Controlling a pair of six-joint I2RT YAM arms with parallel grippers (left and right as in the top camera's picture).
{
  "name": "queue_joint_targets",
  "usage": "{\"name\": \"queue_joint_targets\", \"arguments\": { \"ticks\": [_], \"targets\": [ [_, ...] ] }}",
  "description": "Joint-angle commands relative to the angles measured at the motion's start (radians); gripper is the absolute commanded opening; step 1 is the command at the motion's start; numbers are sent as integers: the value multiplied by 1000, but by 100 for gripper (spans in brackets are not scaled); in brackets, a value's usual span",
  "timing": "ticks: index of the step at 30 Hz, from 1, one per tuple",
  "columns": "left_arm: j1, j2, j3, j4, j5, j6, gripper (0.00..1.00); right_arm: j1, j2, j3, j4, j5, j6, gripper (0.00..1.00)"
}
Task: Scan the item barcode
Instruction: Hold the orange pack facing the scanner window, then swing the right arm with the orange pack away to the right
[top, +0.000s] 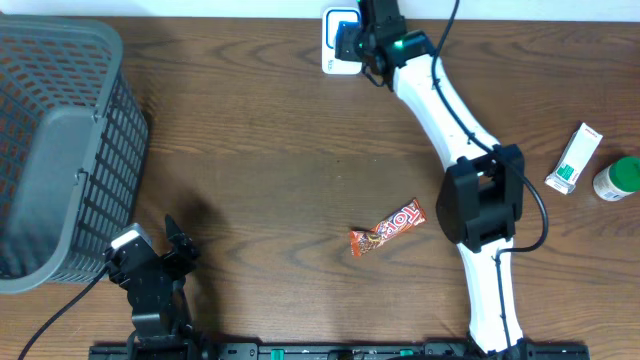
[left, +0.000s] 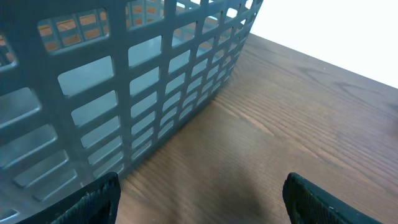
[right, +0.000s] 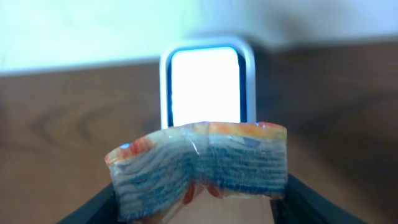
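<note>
A crumpled blue-and-white packet with orange edges is pinched between the two fingers of my right gripper, which is shut on it. The packet is held upright just in front of the white scanner, whose window glows bright. From overhead, the right gripper is at the table's far edge beside the scanner, and the packet is mostly hidden under the wrist. My left gripper is open and empty, raised well over the wood near the front left.
A grey plastic basket fills the left side, close to the left gripper. An orange candy bar lies mid-table. A white-and-green box and a green-capped bottle sit at the right edge.
</note>
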Motion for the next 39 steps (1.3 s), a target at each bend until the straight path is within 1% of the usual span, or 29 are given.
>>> {"name": "queue_joint_targets", "arguments": {
  "ticks": [1, 9, 11, 13, 21, 23, 24, 28, 32, 36, 39],
  "targets": [
    [2, -3, -8, -1, -13, -6, 84, 10, 19, 15, 90, 150, -37, 60],
    [2, -3, -8, -1, -13, -6, 84, 10, 80, 15, 216, 153, -36, 59],
    [2, -3, -8, -1, -13, -6, 84, 12, 103, 15, 233, 152, -36, 57],
    [2, -3, -8, -1, -13, -6, 84, 14, 121, 15, 240, 152, -36, 55],
    [2, -3, -8, -1, -13, -6, 84, 14, 133, 26, 208, 157, -40, 56],
    [2, -3, -8, -1, -13, -5, 84, 13, 122, 68, 134, 157, -45, 57],
    [2, -3, -8, -1, -13, -6, 84, 10, 106, 122, 41, 158, -64, 58],
    [2, -3, -8, -1, -13, -6, 84, -6, 71, 249, -192, 180, -89, 60],
    [2, -3, -8, -1, -13, -5, 84, -34, 40, 352, -499, 282, -89, 58],
    [2, -3, -8, -1, -13, -5, 84, -78, 29, 374, -771, 423, -88, 55],
    [2, -3, -8, -1, -13, -6, 84, -134, 34, 366, -948, 468, -84, 51]
  ]
}}
